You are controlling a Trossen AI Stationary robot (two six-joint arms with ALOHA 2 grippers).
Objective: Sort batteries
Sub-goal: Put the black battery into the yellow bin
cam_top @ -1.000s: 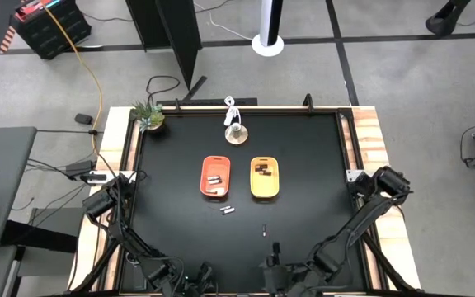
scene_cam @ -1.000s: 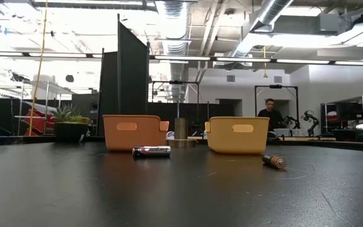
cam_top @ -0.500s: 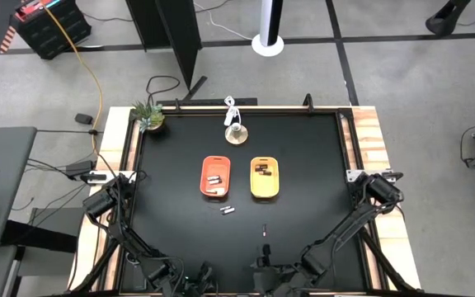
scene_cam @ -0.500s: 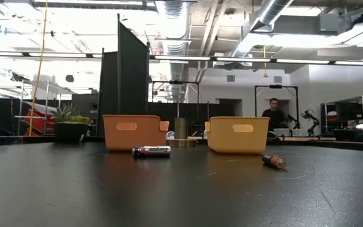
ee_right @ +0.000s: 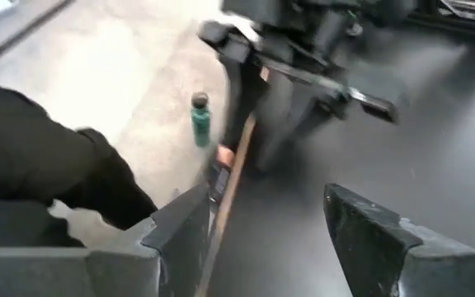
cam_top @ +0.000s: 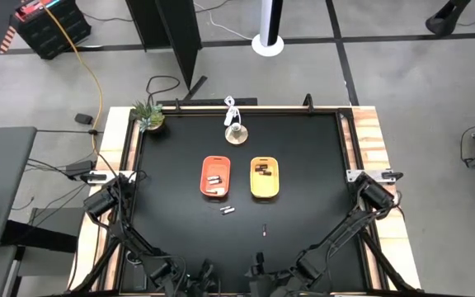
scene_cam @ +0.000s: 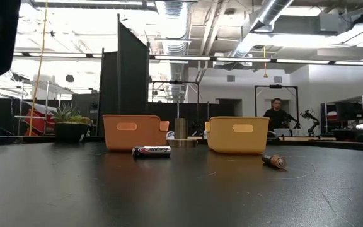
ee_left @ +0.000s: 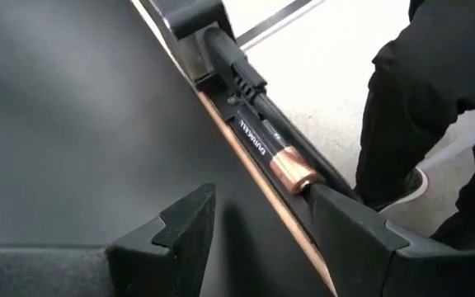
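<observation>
The orange tray (cam_top: 215,176) holds silvery batteries (cam_top: 214,180) and the yellow tray (cam_top: 264,178) holds dark ones (cam_top: 263,169). Two silvery batteries (cam_top: 227,209) and one dark battery (cam_top: 264,230) lie on the black table nearer the front; they also show in the low view, the silvery pair (scene_cam: 151,151) and the dark one (scene_cam: 274,161). My left gripper (ee_left: 262,219) is open and empty at the near edge, facing a black-and-copper battery (ee_left: 272,153) that lies in the table's edge rail. My right gripper (ee_right: 266,206) is open and empty at the near edge (cam_top: 258,266).
A potted plant (cam_top: 148,115) stands at the far left corner and a small round stand (cam_top: 236,132) at the far middle. A person's dark-clothed leg (ee_left: 419,107) stands beside the table near the left gripper. A green bottle (ee_right: 199,120) stands on the floor.
My right gripper has drawn back toward the table's near edge and toward the left, its arm folding lower. The batteries and trays have stayed where they were.
</observation>
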